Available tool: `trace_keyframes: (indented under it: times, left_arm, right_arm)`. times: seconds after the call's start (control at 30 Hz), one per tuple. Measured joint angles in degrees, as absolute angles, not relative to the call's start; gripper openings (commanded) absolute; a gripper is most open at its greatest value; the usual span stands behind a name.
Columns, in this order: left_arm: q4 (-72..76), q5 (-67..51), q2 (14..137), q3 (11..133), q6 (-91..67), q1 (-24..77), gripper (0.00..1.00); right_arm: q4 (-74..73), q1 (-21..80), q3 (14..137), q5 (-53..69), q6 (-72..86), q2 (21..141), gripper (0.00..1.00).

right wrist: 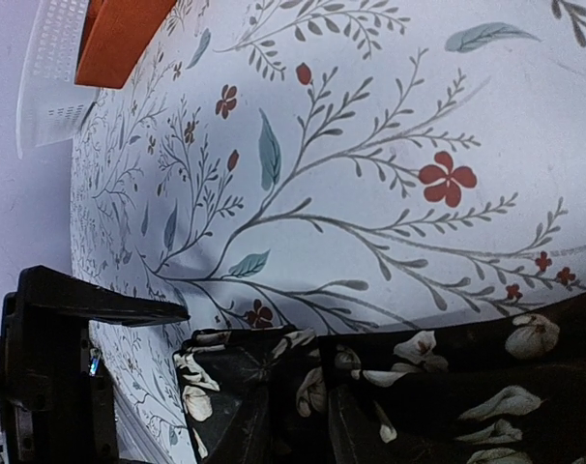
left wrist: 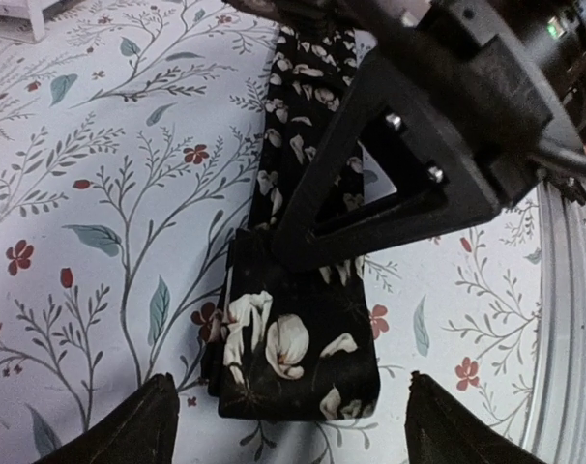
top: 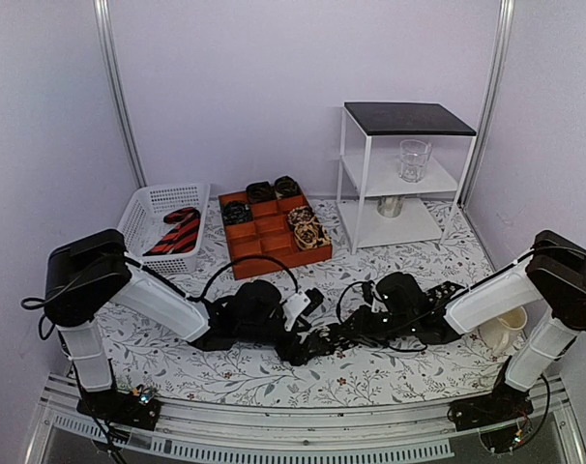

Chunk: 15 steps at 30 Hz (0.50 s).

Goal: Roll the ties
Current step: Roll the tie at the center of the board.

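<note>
— Two pincers at one tie?
— Yes. The black tie, printed with pale blossoms, lies flat on the flowered cloth. Its folded end sits right between the fingers of the left pincer.
— Is the left one holding it?
— No. Its jaws stand wide, one finger off each side of the fold, neither touching the fabric.
— And the right pincer?
— It sits opposite, just ahead of the left one, with one black finger laid across the tie just past the fold. Its jaws look narrow, but I cannot tell whether they pinch the fabric.
— Other ties?
— Well beyond both pincers: coils in the orange tray, and a red-and-black striped tie in the white basket beside the tray.
</note>
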<state>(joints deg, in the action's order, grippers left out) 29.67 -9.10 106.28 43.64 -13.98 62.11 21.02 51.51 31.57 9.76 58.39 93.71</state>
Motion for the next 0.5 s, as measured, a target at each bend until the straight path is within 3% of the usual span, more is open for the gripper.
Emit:
trace_keyframes:
  times: [0.2,0.47,0.5]
  left_arm:
    - [28.18,-10.9,110.21,46.17,-10.66,62.11,0.8]
    - [26.76,-11.38,114.21,51.24,-7.53,62.24,0.59]
    - [26.74,-11.18,114.26,51.24,-7.03,62.24,0.59]
  right_arm:
    - [21.54,51.51,31.2,9.69,58.52,93.71,0.21]
    - [21.67,51.51,31.11,9.69,58.5,93.71,0.21]
    - [21.71,51.51,31.09,9.69,58.5,93.71,0.21]
